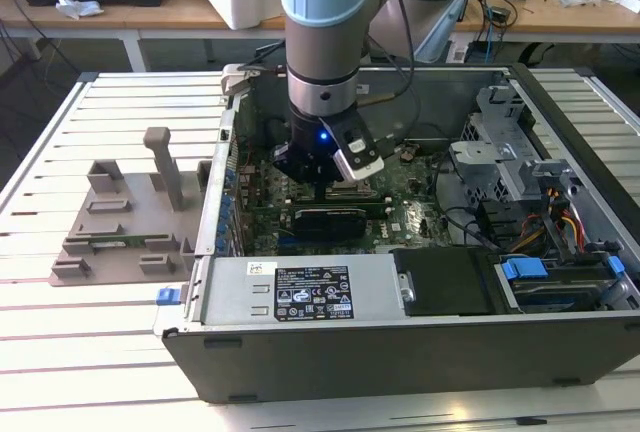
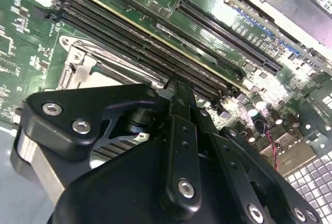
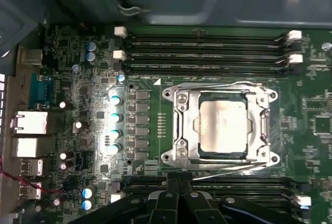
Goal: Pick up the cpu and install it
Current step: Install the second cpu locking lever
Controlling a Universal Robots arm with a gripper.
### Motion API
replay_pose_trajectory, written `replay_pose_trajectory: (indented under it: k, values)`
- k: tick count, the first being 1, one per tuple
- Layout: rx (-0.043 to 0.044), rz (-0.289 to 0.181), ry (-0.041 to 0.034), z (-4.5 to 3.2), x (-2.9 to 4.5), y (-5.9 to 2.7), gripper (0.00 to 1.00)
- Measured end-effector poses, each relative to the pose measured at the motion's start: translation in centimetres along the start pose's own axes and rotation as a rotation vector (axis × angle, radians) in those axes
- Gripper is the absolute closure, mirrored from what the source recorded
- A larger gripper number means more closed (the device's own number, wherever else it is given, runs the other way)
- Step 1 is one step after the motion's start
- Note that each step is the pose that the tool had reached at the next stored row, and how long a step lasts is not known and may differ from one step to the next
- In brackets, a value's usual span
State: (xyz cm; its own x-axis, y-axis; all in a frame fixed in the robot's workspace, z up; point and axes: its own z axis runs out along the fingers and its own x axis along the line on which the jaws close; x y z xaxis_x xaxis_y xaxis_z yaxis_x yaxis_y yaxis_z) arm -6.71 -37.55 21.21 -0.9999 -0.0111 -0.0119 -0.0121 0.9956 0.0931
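Silver metal shows at the middle of the socket frame [image 3: 222, 125] on the green circuit board [image 3: 78, 79] in the first wrist view: the cpu [image 3: 222, 126] lies flat inside that frame, at the frame's centre, its square top plate catching the light. Long black memory slots [image 3: 207, 53] run above the frame, and another set runs just below it. A thin metal lever [image 3: 228, 171] lies along the lower edge of the frame.

The gripper [image 3: 179, 182] appears at the bottom centre of that view, its black fingers [image 3: 171, 185] pressed together with no gap and nothing between them. It sits over the lower memory slots, just below and left of the cpu, not touching it. In the second wrist view the same gripper [image 2: 179, 94] fills the lower half, fingers [image 2: 181, 110] closed on each other, the tip near the black slots [image 2: 155, 53], with part of the silver frame [image 2: 78, 63] at the left.

In the exterior view the arm [image 1: 325, 42] reaches down from the top centre into an open computer case [image 1: 400, 352], and the gripper [image 1: 318, 184] hangs low over the board in the middle of the frame. A grey plastic holder [image 1: 125, 217] with an upright post stands on the slatted table [image 1: 100, 352] at the left, apart from the case.
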Motion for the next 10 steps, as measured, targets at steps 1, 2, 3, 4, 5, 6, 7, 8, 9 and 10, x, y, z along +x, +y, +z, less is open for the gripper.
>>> replay_pose_trajectory:
  k: [1,2,3,4,5,6,7,8,9,10]
  values:
    - [-0.0006,-0.012,0.0012,0.08,0.14,-0.01,0.89]
    - [-0.0011,-0.017,0.0016,0.13,0.16,-0.01,0.89]
    - [-0.0014,-0.020,0.0019,0.17,0.19,-0.01,0.89]
    - [-0.0017,-0.024,0.0021,0.25,0.21,0.01,0.89]
    - [-0.0015,-0.027,0.0026,0.31,0.22,0.05,0.89]
    - [-0.0018,-0.033,0.0031,0.43,0.23,0.15,0.89]
    - [-0.0018,-0.039,0.0036,0.55,0.24,0.30,0.89]
    - [-0.0022,-0.045,0.0042,0.67,0.24,0.46,0.89]
    - [-0.0031,-0.050,0.0047,0.75,0.24,0.59,0.89]
    - [-0.0056,-0.056,0.0053,0.90,0.24,0.79,0.89]
